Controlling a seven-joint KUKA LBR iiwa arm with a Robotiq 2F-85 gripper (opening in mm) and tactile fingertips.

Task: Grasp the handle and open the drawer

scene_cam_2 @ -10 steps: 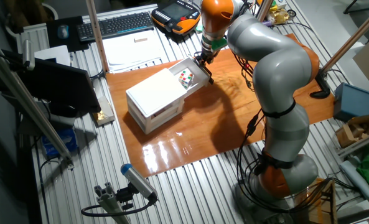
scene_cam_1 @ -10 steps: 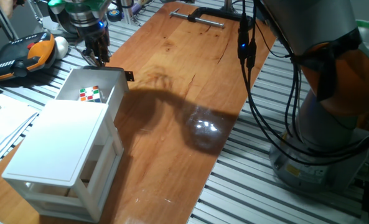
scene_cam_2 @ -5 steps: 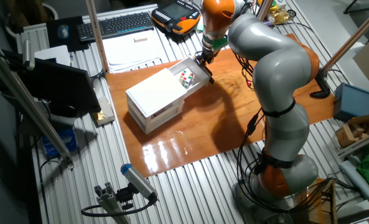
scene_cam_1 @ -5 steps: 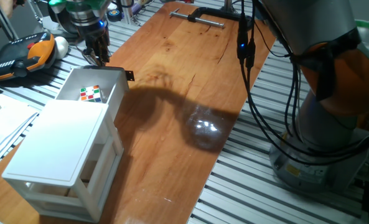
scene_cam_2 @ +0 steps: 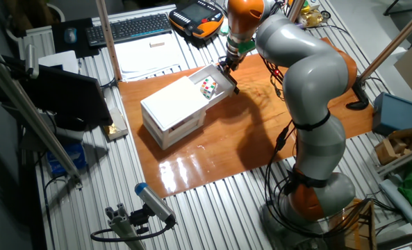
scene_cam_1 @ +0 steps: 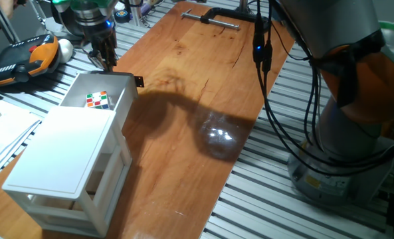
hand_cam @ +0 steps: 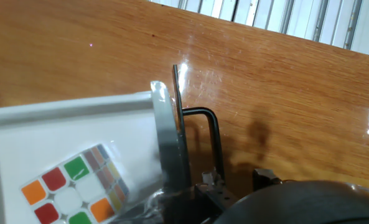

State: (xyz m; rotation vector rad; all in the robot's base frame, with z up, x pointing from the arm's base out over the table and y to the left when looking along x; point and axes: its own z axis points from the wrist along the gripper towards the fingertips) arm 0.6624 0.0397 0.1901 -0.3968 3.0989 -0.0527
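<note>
Gripper (scene_cam_1: pixel 104 61) still above the table – jaw state unclear; white plastic drawer (scene_cam_1: pixel 120 99) open, thin black handle (hand_cam: pixel 200 140) free.

2 fixed cams on similar sides, hand cam close

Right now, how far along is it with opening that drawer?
Done: the drawer already stands pulled out of the white cabinet, its inside and a colour cube exposed. In hand: the gripper sits at the drawer's front edge near the handle; whether it grips it cannot be told. Left: only letting go and backing away, if the opening is far enough.
</note>
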